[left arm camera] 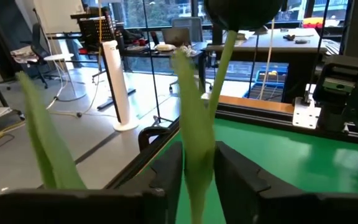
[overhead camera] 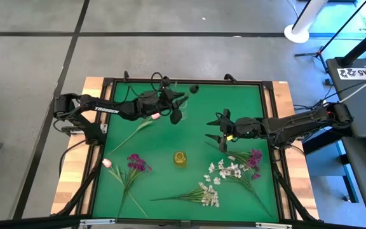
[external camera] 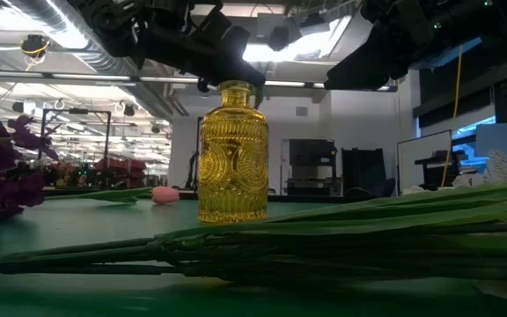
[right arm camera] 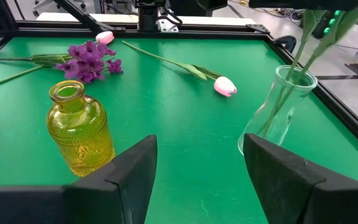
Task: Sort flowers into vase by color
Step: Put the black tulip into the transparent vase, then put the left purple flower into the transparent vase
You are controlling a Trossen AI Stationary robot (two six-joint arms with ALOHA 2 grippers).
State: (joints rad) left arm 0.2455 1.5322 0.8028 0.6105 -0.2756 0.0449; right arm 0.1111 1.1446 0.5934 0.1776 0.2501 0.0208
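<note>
dark-budded flower (left arm camera: 197, 124) stands upright, bud topmost, pinched by left gripper (left arm camera: 197, 177); right gripper (right arm camera: 197, 168) spread.

Purple (overhead camera: 137, 163), pink (overhead camera: 107, 163), white flowers (overhead camera: 226, 170) flat around yellow vase (overhead camera: 180, 158).

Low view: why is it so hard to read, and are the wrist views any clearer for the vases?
Low view: the stems lying close to the lens are blurred, and the arms above are dark against ceiling lights; only the yellow vase is sharp. Right wrist view: evenly lit, with the yellow vase and clear vase crisp. Left wrist view: the held stem stands mid-frame, soft.
</note>
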